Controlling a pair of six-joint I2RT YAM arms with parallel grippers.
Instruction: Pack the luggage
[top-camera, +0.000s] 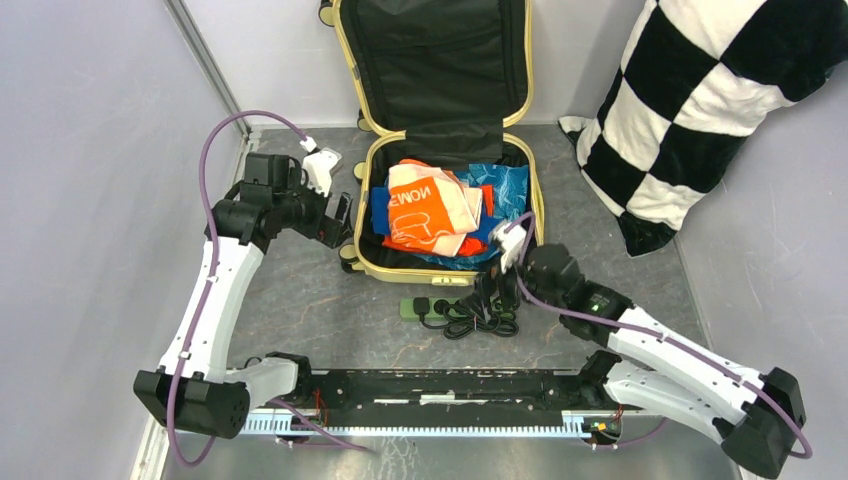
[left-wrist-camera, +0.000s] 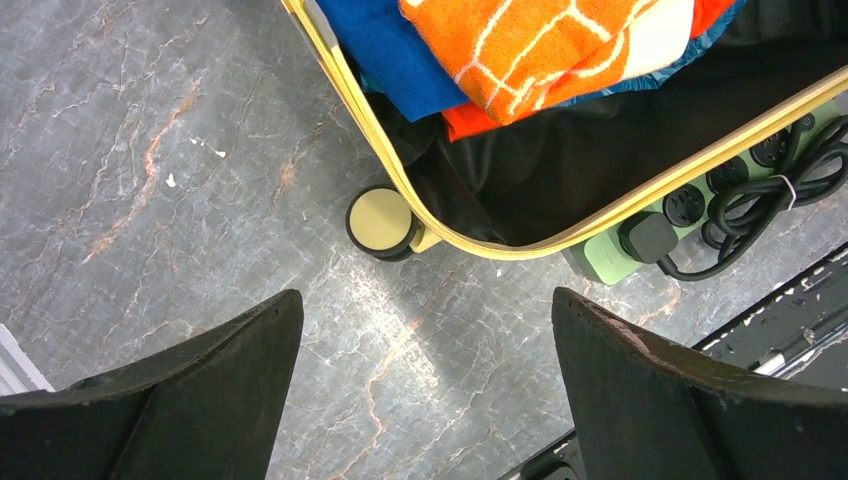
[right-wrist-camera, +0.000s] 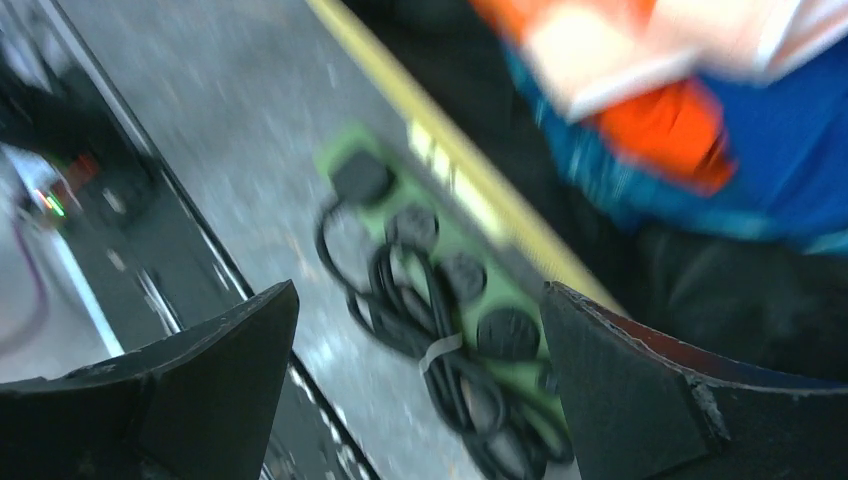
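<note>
Round-cornered yellow luggage (top-camera: 440, 70), crumpled orange cloth (top-camera: 425, 210) inside; left pincer (left-wrist-camera: 425, 298), right pincer (right-wrist-camera: 420, 290) both agape, empty.

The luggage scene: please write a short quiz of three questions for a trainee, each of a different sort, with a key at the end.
1. True or false: the green power strip lies inside the luggage.
2. Choose one: what lies on top inside the luggage? A) a laptop B) an orange-and-white cloth C) a pair of shoes
3. Fill in the missing word: the jaws of the left gripper and of the right gripper both stand ____, with nothing held between them.

Key: 1 false (it lies on the table in front of the luggage); 2 B; 3 open.
</note>
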